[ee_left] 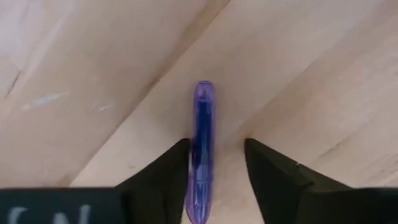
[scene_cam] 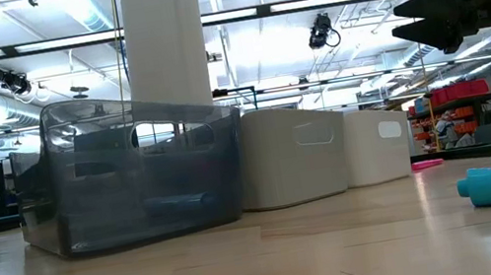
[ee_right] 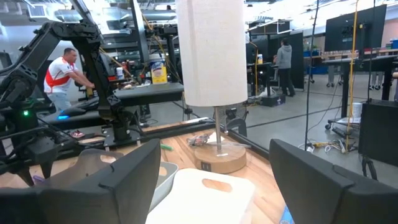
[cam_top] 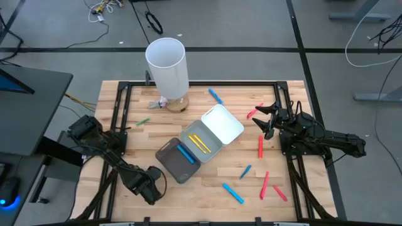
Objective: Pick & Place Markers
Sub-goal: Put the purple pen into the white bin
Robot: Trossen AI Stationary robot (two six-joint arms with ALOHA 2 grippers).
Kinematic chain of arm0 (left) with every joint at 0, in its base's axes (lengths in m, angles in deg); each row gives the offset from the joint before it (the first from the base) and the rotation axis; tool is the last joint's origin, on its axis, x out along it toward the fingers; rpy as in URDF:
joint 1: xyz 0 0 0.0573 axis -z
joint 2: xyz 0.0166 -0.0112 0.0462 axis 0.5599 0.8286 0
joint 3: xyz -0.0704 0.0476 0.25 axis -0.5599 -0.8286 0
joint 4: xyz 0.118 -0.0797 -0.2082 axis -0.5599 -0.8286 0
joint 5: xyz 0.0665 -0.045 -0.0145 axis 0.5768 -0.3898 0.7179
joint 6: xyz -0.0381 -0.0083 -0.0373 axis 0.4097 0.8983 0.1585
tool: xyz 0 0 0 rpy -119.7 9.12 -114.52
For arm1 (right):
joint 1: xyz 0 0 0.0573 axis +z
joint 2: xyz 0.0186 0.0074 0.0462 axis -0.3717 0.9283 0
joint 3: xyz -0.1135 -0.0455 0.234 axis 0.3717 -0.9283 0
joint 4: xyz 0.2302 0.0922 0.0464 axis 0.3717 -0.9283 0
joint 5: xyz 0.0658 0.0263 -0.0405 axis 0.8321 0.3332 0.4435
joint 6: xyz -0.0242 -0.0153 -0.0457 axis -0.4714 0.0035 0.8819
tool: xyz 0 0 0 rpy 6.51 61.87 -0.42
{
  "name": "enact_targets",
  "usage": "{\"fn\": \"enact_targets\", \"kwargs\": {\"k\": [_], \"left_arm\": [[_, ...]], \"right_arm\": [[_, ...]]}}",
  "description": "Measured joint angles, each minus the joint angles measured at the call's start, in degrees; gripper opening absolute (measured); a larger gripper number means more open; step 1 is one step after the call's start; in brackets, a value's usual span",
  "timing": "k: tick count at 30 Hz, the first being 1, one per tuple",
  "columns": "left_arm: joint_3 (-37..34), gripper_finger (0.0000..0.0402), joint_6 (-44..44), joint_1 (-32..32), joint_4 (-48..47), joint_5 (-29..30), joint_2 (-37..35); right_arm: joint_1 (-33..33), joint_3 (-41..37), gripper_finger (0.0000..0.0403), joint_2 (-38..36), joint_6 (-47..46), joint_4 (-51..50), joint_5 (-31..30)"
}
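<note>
The left gripper (ee_left: 214, 180), fingers apart, straddles a purple marker (ee_left: 203, 149) on the counter (ee_left: 311, 74); the right gripper (cam_top: 267, 120) hovers spread.

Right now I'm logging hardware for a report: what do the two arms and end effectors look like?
Both are matte black jointed arms. The left end effector has two dark tapered wedge fingers and a partly visible white marking. The right end effector has broad, blocky black fingers.

Grey floor (cam_top: 251, 25) with loose cables surrounds the wooden tabletop (cam_top: 207, 194); ceiling lights (scene_cam: 271, 53) glare over distant workbenches (ee_right: 149, 93).
</note>
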Motion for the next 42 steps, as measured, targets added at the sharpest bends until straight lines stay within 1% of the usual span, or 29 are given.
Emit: {"fn": "enact_targets", "kwargs": {"k": [9,12,15,20,24,29,31,36,42], "left_arm": [[0.0,0.0055,-2.5,0.3,1.0,0.0,0.0],[0.0,0.0034,-2.7,0.5,1.1,0.0,0.0],[0.0,0.0034,-2.8,0.7,1.1,0.1,0.0],[0.1,0.0047,-3.3,0.7,1.1,0.0,-0.1],[1.6,0.0034,-5.5,0.8,-0.5,1.0,0.2],[4.1,0.0034,-8.5,0.2,-1.5,1.4,0.2],[5.6,0.0037,-9.2,-0.2,-3.1,1.4,0.1],[11.3,0.0036,-12.1,-0.8,-11.3,2.3,0.1],[19.9,0.0034,-16.4,-1.9,-16.4,6.3,0.0]], "right_arm": [[0.0,0.0,0.0302,0.0,0.0,0.0,0.0],[0.0,0.0,0.0302,0.0,0.0,0.0,0.0],[0.0,0.0,0.0302,0.0,0.0,0.0,0.0],[0.0,0.0,0.0302,0.0,0.0,0.0,0.0],[0.0,0.0,0.0302,0.0,0.0,0.0,0.0],[0.0,0.0,0.0302,0.0,0.0,0.0,0.0],[0.0,0.0,0.0302,0.0,0.0,0.0,0.0],[0.0,0.0,0.0302,0.0,0.0,0.0,0.0],[0.0,0.0,0.0302,0.0,0.0,0.0,0.0]]}}
